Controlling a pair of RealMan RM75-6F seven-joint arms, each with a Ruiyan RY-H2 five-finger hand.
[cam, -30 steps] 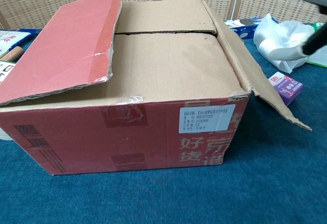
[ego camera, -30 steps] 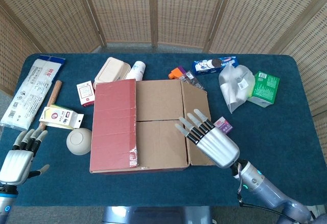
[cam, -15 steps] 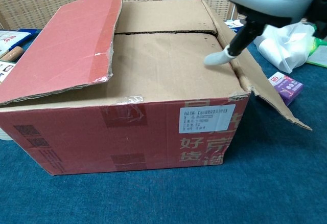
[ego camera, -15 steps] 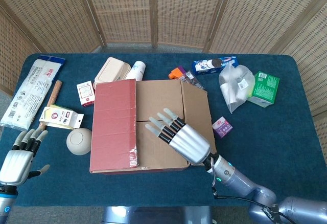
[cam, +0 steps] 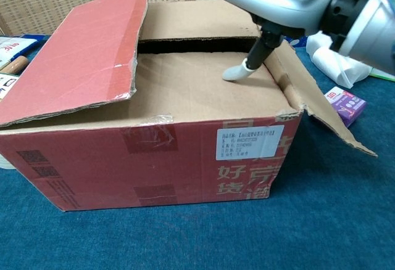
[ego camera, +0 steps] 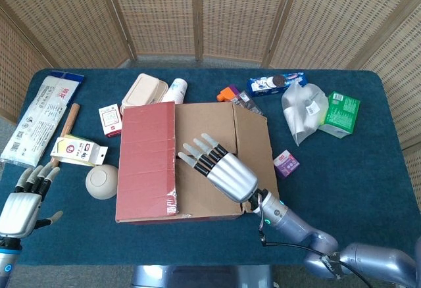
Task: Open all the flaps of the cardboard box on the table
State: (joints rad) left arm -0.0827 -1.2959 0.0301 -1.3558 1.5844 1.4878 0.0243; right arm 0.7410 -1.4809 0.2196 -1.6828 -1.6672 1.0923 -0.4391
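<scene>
The cardboard box (ego camera: 197, 199) stands mid-table. Its red left flap (ego camera: 146, 160) is raised and leans over the top (cam: 80, 54). Its right flap (ego camera: 253, 143) hangs outward (cam: 321, 106). The far inner flap (ego camera: 204, 127) lies flat. The near inner flap (cam: 185, 88) has sunk a little, leaving a dark gap along the middle seam. My right hand (ego camera: 217, 168) hovers over the box top with fingers spread, holding nothing. Its thumb tip (cam: 236, 73) touches the near inner flap. My left hand (ego camera: 23, 202) is open, low at the table's front left corner, far from the box.
Left of the box lie a white packet (ego camera: 39, 114), a small carton (ego camera: 79, 150) and a round bowl (ego camera: 102, 181). Behind it are a beige container (ego camera: 145, 91), a cup (ego camera: 175, 91) and a cookie pack (ego camera: 276, 83). To the right: plastic bag (ego camera: 304, 110), green box (ego camera: 342, 114), purple box (ego camera: 287, 163).
My right hand has moved left from beside the right flap to over the middle of the box. The near inner flap has dipped and the seam gap has widened. The left hand is still.
</scene>
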